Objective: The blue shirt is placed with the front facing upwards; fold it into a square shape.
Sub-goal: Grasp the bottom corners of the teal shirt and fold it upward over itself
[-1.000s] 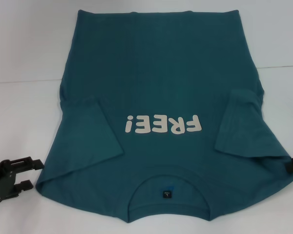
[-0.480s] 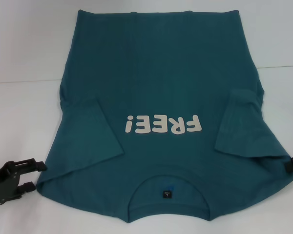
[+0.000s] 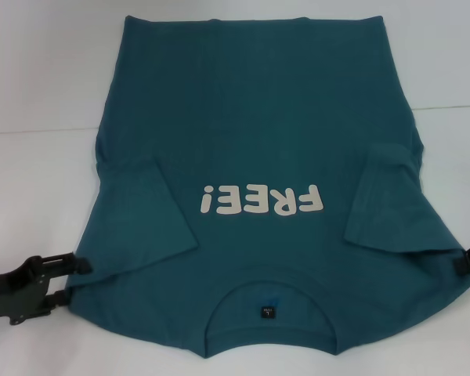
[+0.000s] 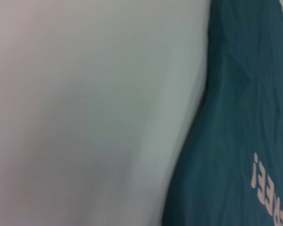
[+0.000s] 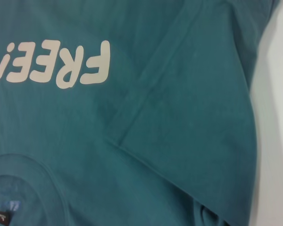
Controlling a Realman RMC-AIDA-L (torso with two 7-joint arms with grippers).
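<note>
Head view: blue shirt (image 3: 258,188) lies flat on the white table (image 3: 39,94), front up, both sleeves folded in, collar nearest the robot. Left gripper (image 3: 72,279) sits at the near-left shoulder corner, jaws spread w/ the hem about between them; right gripper (image 3: 466,262) at the near-right shoulder corner, jaws can't tell. Risk: pinching one layer only, so the fold drags crooked (soft cotton slides).

Left wrist: matte teal cloth, faint creases.

Right wrist: sleeve edge crisp, print smooth.
</note>
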